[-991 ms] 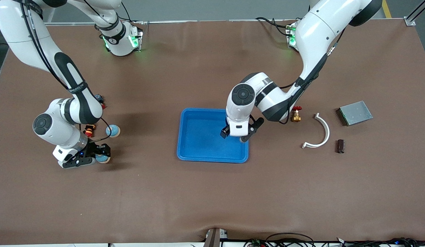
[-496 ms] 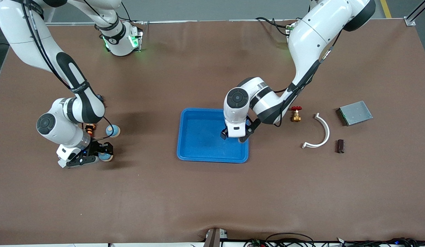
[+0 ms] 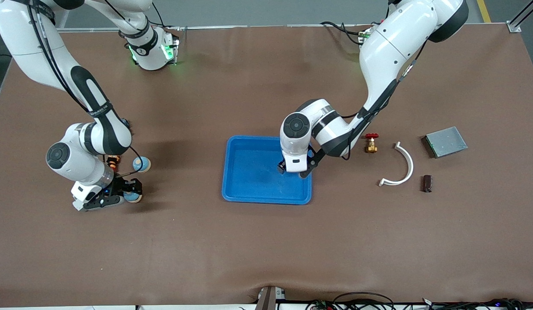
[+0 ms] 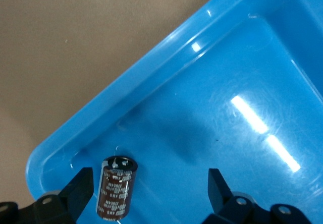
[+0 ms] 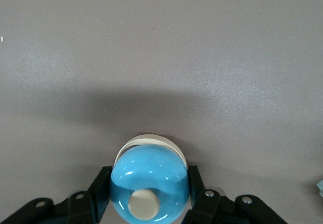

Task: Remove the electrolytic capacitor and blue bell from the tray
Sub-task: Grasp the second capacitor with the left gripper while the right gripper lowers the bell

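A dark brown capacitor lies on the floor of the blue tray near a corner. It sits between the fingers of my open left gripper, close to one finger and untouched by either. From the front that gripper hangs low over the blue tray and hides the capacitor. My right gripper is shut on a blue bell with a white button, held low over the table. In the front view the right gripper and its bell are at the right arm's end.
A second blue bell and a small orange part lie beside the right arm. Toward the left arm's end lie a red-handled brass valve, a white curved strip, a grey metal plate and a small dark brown part.
The left gripper has shifted slightly toward the right arm's end over the tray, still open. The right gripper has moved a little with the bell in it.
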You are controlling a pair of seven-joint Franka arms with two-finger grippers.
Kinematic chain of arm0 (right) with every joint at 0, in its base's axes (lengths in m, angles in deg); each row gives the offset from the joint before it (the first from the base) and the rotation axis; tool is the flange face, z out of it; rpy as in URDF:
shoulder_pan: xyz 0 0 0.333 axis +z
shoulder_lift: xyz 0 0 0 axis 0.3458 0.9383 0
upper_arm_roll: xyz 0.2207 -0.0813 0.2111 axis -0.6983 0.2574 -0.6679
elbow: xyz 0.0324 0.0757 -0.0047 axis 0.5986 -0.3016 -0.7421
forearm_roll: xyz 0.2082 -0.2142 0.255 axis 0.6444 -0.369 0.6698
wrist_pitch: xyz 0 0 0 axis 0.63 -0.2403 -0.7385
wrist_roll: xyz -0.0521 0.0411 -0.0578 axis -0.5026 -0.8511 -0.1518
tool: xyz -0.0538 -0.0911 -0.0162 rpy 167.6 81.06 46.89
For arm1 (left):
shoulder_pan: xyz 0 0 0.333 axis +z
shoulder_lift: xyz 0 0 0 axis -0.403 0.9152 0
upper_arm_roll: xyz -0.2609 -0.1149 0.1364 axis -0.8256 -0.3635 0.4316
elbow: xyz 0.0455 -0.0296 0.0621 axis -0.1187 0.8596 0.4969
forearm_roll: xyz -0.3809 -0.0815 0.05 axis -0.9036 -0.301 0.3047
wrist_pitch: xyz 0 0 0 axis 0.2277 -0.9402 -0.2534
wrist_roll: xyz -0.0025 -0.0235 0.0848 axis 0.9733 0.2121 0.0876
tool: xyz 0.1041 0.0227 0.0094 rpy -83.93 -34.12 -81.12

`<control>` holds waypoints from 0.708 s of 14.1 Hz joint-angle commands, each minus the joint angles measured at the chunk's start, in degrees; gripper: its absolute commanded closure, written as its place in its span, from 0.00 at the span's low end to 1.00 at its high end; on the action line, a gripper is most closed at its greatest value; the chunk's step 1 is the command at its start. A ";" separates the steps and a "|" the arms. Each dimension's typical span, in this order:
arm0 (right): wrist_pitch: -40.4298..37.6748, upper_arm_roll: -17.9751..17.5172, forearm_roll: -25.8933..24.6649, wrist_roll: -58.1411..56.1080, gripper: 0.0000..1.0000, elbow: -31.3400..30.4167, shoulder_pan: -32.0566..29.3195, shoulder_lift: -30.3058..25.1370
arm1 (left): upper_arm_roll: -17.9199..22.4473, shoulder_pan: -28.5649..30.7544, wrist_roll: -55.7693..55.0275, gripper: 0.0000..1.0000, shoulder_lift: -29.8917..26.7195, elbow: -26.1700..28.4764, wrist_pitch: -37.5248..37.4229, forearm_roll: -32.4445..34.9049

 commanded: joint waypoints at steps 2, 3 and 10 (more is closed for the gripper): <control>0.10 -0.80 0.79 -1.23 1.00 1.28 -1.09 0.97 | 0.32 -0.69 -2.12 0.00 -0.57 0.70 0.80 1.65; 0.10 -0.80 0.53 -1.23 1.00 1.81 -1.26 1.49 | 0.32 -0.69 -2.12 0.00 -0.57 0.70 0.80 1.65; -0.25 -0.54 0.44 -1.85 1.00 3.13 -1.27 2.55 | 0.32 -0.69 -2.12 0.00 -0.49 0.88 0.80 1.65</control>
